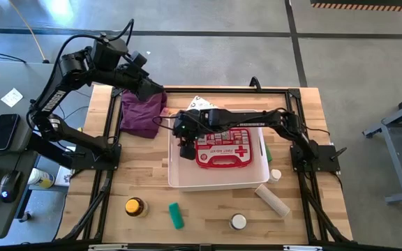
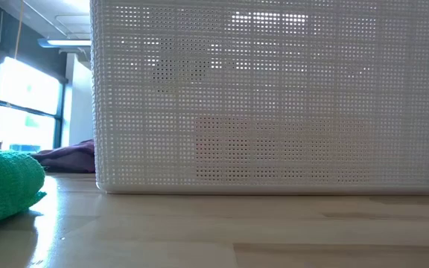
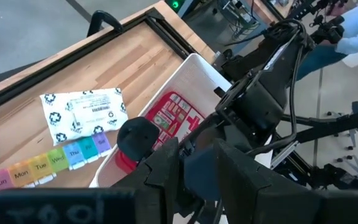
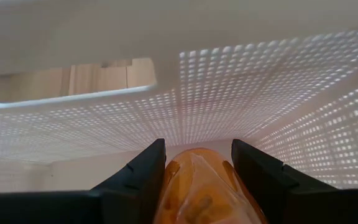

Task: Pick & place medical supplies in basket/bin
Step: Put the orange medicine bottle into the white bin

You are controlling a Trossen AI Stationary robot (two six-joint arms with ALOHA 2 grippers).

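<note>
Amber bottle (image 4: 199, 186) is pinched in the right tool (image 4: 197, 168), down inside the white basket (image 1: 218, 183) by the red first-aid pouch (image 1: 223, 148). Left tool (image 3: 194, 165) hovers over the purple cloth (image 1: 142, 111), slightly open, empty. Green tube (image 1: 176, 215) and beige roll (image 1: 273, 201) sit on the worktop (image 1: 201, 223).

wooden table (image 1: 145, 188) bearing basket (image 1: 218, 184), purple cloth (image 1: 142, 113)

The table (image 1: 299, 216) is pale, smooth wood, the basket (image 2: 274, 97) matt perforated white plastic, the cloth (image 1: 142, 111) soft purple fabric.
</note>
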